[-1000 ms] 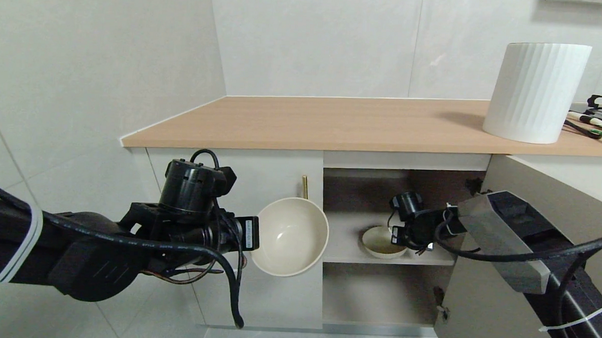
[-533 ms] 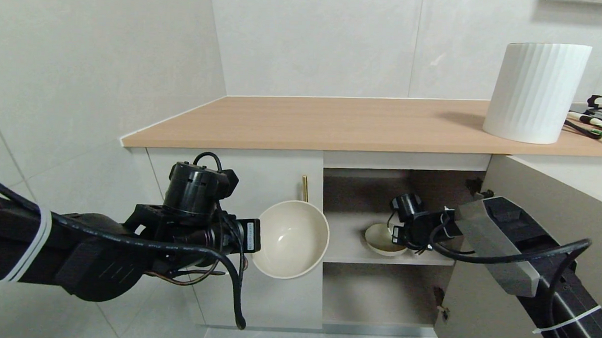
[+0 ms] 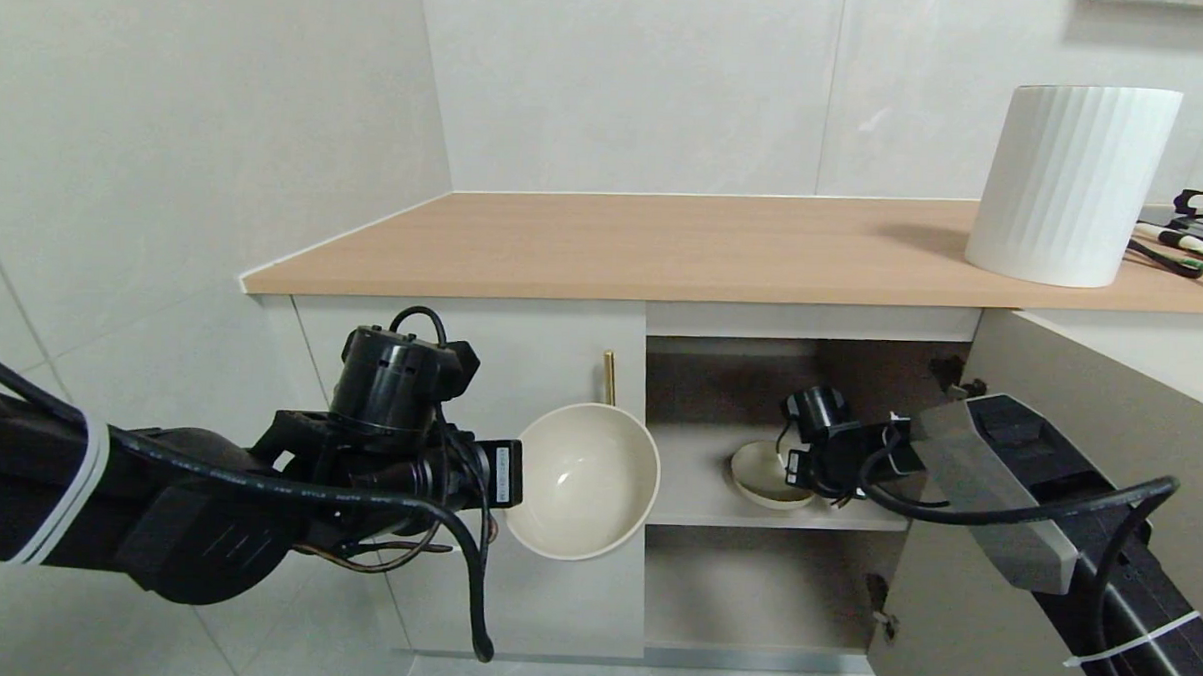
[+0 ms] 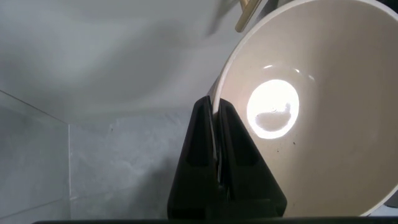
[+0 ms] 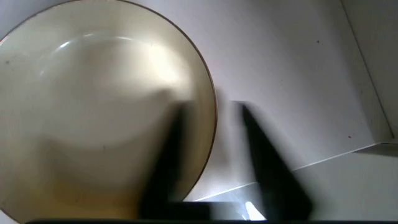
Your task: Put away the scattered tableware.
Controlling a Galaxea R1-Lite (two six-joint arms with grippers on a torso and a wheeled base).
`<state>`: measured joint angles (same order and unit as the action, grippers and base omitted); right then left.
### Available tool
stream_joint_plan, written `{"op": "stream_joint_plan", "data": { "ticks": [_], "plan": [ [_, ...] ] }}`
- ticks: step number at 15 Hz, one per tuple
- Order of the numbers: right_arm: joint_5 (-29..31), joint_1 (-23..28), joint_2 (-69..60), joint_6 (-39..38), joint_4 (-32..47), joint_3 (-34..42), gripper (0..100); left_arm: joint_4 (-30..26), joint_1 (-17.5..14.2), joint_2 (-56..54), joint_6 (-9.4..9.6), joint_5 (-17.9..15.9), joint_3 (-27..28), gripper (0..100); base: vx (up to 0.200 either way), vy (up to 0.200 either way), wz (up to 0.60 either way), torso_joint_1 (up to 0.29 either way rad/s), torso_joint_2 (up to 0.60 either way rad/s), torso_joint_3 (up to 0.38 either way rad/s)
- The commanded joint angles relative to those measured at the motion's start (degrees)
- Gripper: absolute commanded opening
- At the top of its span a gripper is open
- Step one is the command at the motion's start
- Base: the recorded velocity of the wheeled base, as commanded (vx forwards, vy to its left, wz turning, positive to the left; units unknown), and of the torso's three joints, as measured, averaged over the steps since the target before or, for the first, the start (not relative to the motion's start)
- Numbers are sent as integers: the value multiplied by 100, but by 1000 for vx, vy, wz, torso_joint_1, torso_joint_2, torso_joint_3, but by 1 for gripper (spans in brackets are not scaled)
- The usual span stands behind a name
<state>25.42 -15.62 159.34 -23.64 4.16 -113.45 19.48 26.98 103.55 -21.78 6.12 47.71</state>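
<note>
Head view: the left arm reaches level before the closed cabinet door (image 3: 521, 355), the left gripper (image 3: 509, 475) clamped on the cream bowl (image 3: 582, 477) rim. Farther in, the right gripper (image 3: 793, 475) straddles, fingers parted, the plate (image 3: 757, 476) rim on the cabinet shelf (image 3: 691, 486).

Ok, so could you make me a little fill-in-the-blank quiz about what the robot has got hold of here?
1. The left gripper pinches the big cream bowl by its ___.
2. The right gripper is inside the open cabinet, at a small dish lying on a ___.
3. The ribbed white container stands on the wooden ___.

Missing words: rim; shelf; countertop.
</note>
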Motion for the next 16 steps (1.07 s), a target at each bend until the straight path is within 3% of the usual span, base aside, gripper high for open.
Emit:
{"op": "stream_joint_plan", "data": {
  "ticks": [1,5,10,12,14,15,16],
  "plan": [
    [-2,-3,-17,-18,-3,-2,100,3,0,8,-1,3,1,0,0,0,0,0,0,0],
    [-2,-20,-255,-167,50,174,100,3,0,16,-1,3,1,0,0,0,0,0,0,0],
    [-107,-293,-1722,-203,-3,1923,100,-23,264,148,8,38,36,0,0,0,0,0,0,0],
    [-441,-416,-2329,-185,-3,2397,100,-41,440,236,8,109,45,0,0,0,0,0,0,0],
    [-573,-776,-3032,-159,15,2951,100,-41,607,394,25,214,54,0,0,0,0,0,0,0],
    [-573,-926,-3225,-159,15,3100,100,-41,624,465,60,258,54,0,0,0,0,0,0,0],
    [-591,-1189,-3621,-150,33,3355,100,-111,633,667,306,513,54,0,0,0,0,0,0,0]
  ]
}}
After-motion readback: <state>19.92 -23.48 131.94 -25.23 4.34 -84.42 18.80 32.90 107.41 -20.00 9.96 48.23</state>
